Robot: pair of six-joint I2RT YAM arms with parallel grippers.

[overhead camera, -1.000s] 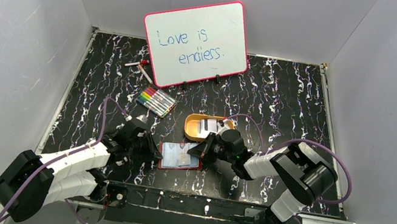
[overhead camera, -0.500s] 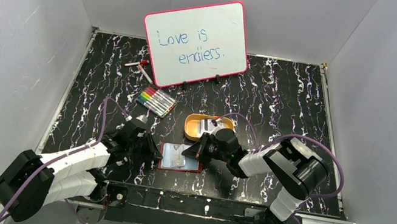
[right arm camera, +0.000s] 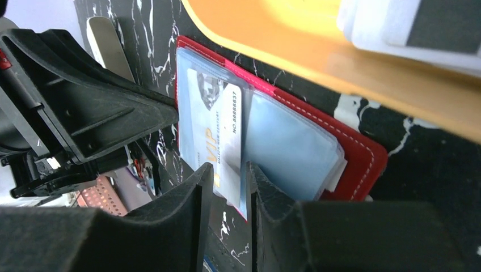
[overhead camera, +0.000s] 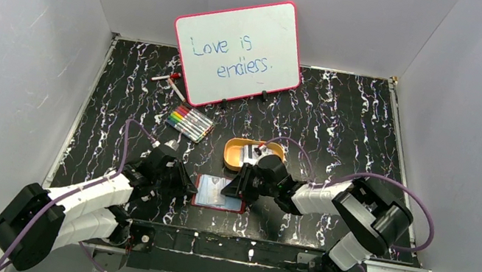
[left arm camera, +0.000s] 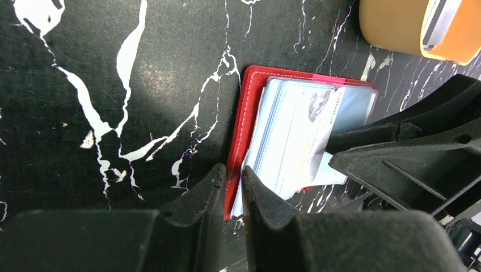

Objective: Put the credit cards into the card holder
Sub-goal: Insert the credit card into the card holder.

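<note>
While open, card holder [overhead camera: 214,193] crosswise (left-right)

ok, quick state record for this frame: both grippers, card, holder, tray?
left gripper: shut on the red cover edge of the card holder
right gripper: part open beside a white card, which appears partly inside a clear sleeve
card holder: open, lying on the table between the grippers
orange tray: just behind the holder, spare cards inside
task state: card not fully seated; tray not emptied
</note>
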